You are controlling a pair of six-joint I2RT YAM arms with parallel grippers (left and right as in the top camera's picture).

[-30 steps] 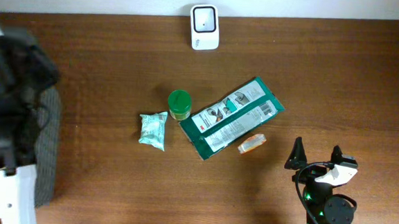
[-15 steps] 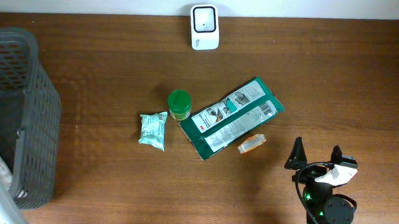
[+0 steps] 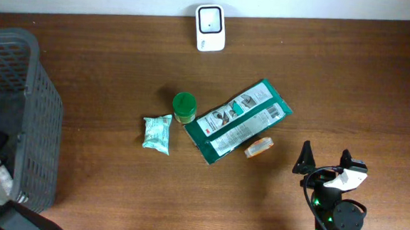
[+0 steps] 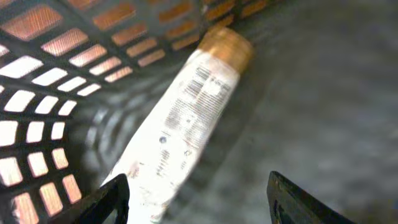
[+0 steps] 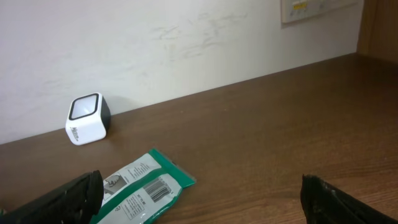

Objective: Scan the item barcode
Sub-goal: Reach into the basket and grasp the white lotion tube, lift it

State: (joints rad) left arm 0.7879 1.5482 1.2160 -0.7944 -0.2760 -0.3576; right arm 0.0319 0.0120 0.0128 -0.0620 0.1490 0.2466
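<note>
1. Tube (image 4: 193,106), white with a gold cap and a printed barcode, lies on the floor of the grey basket (image 3: 45,112) at the table's (image 3: 350,81) left edge.
2. Left gripper (image 4: 198,196) hangs over the tube's lower end, jaws apart, gripping nothing.
3. Right gripper (image 5: 199,196), by the near edge, has its jaws wide apart and empty.
4. Scanner (image 3: 211,18) stands at the far edge.

Overhead I get flat, even light on the desk (image 3: 335,80), short soft shadows, everything sharp. The left wrist view is dim and smeared with motion blur inside the basket (image 4: 37,74). Light glows through its mesh on the left, and the print on the tube (image 4: 186,118) is fuzzy. The right wrist view is bright, with a pale wall (image 5: 186,37), mild desk sheen, and dark, soft bottom corners.
</note>
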